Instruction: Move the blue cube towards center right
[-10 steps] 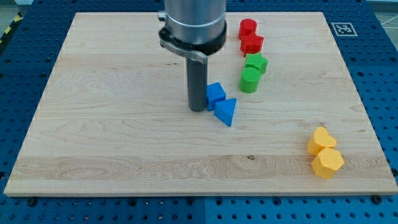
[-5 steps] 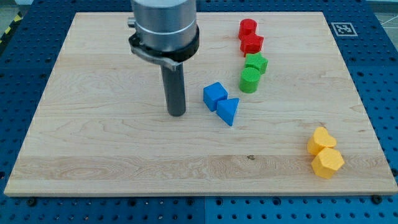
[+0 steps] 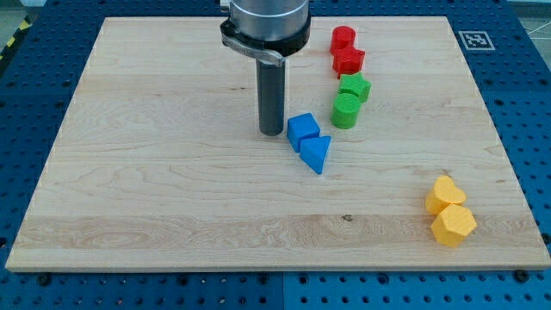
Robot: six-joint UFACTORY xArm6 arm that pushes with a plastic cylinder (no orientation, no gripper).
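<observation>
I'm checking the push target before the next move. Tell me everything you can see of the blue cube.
The blue cube is a small, solid-looking block of matte, plastic-like blue, sitting flat on the wooden board near its middle, turned slightly so a corner faces the view's bottom. The blue wedge sits against its lower right side. My tip stands just to the cube's left, very close; actual contact cannot be made out. The green blocks lie apart, to its upper right.

Wooden board (image 3: 155, 172), blue cube (image 3: 301, 131), blue wedge (image 3: 315, 153), red (image 3: 346, 50), green (image 3: 349, 101), yellow blocks (image 3: 449, 212)
</observation>
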